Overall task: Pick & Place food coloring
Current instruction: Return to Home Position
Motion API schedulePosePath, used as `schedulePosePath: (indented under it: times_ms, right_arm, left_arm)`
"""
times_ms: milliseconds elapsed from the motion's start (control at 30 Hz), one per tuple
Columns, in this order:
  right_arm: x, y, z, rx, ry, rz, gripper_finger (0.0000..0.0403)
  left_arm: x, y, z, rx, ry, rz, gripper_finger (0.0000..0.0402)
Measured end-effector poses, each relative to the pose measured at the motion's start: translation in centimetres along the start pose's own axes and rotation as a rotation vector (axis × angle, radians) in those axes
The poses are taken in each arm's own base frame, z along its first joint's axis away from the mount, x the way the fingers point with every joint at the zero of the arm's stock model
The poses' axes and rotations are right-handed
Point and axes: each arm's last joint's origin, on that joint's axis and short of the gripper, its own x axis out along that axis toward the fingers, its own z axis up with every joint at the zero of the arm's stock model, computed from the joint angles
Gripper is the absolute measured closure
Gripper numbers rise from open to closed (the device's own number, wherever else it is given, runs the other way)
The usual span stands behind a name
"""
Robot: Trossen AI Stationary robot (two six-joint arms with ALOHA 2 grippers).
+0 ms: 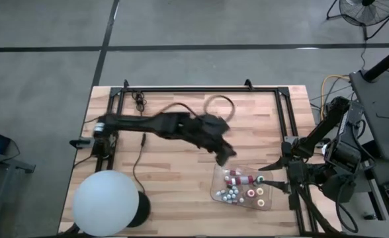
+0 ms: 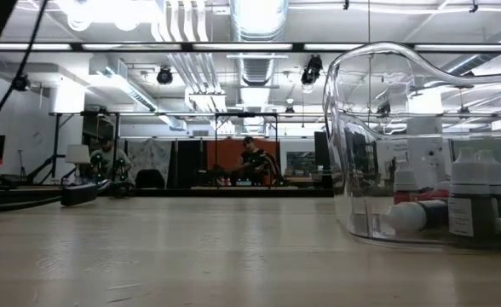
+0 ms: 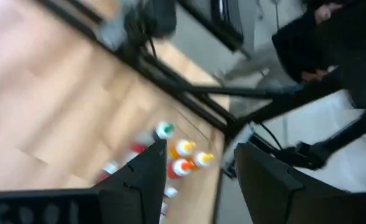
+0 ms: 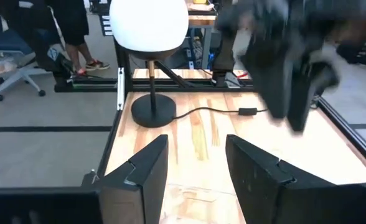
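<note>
The food coloring bottles (image 1: 242, 188) lie and stand together in a clear shallow tray (image 1: 214, 190) at the table's near right. In the low view, some bottles (image 2: 476, 198) stand upright behind the tray's clear wall (image 2: 361, 128). My left gripper (image 1: 226, 156) hangs open above the tray's far left corner, nothing between its fingers. In its wrist view the capped bottles (image 3: 183, 157) show far below the left gripper (image 3: 201, 171). My right gripper (image 1: 272, 177) is open and empty, raised over the tray's right edge and pointing toward the table's left; the right gripper (image 4: 195, 168) holds nothing in its own view either.
A lamp with a big white ball (image 1: 106, 201) stands at the near left corner, the ball (image 4: 149, 25) on a black round base (image 4: 153, 111). A cable loop (image 1: 218, 103) lies at the far side. Black frame rails (image 1: 288, 125) edge the table's right side. People sit in the room beyond.
</note>
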Motion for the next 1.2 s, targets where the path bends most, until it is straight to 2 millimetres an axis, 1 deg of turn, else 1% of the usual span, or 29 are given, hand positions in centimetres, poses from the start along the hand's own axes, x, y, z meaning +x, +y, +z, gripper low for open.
schedulePosePath:
  times_ms: [100, 200, 267, 367, 467, 600, 733, 867, 933, 1033, 1133, 1200]
  right_arm:
    - [-0.1, -0.1, 0.2, 0.011, -0.01, 0.004, 0.0255]
    - [-0.2, -0.1, 0.6, 0.127, -0.03, 0.018, 0.026]
    - [-0.3, -0.2, 0.6, 0.165, -0.018, 0.045, 0.0263]
    - [-0.7, -0.4, 0.8, 0.172, 0.013, 0.118, 0.0267]
    - [-1.2, -0.9, 1.2, 0.198, -0.001, 0.138, 0.027]
    - [-1.9, -1.8, 1.7, 0.209, -0.044, 0.158, 0.0269]
    - [-2.2, -2.3, 2.5, 0.162, -0.136, 0.175, 0.0264]
    - [-2.1, -2.9, 3.4, 0.123, -0.291, 0.183, 0.0262]
    - [-1.8, -3.2, 3.5, 0.103, -0.353, 0.198, 0.0263]
    - [-0.8, -3.5, 3.0, 0.083, -0.404, 0.236, 0.0268]
    - [0.7, -4.0, 1.8, 0.113, -0.428, 0.244, 0.0273]
    - [1.8, -4.2, 0.6, 0.132, -0.427, 0.238, 0.0275]
  left_arm:
    - [-3.9, -0.6, 0.6, 0.091, -0.09, 0.023, 0.0241]
    - [-7.8, -1.2, 0.6, 0.197, -0.132, -0.001, 0.0241]
    - [-10.1, -1.6, 0.3, 0.289, -0.159, -0.026, 0.0241]
    - [-13.1, -1.9, -0.5, 0.426, -0.217, -0.056, 0.0241]
    - [-15.3, -1.7, -1.6, 0.512, -0.247, -0.084, 0.0241]
    - [-17.3, -0.3, -3.8, 0.56, -0.271, -0.112, 0.0241]
    - [-18.7, 2.4, -6.3, 0.574, -0.298, -0.113, 0.0241]
    - [-19.8, 5.2, -8.8, 0.555, -0.409, -0.094, 0.0241]
    - [-20.2, 6.5, -10.0, 0.563, -0.448, -0.102, 0.0241]
    - [-20.8, 8.3, -11.7, 0.569, -0.474, -0.114, 0.0241]
    - [-21.5, 9.8, -13.3, 0.568, -0.473, -0.114, 0.0241]
    - [-21.9, 10.8, -14.2, 0.568, -0.477, -0.116, 0.0241]
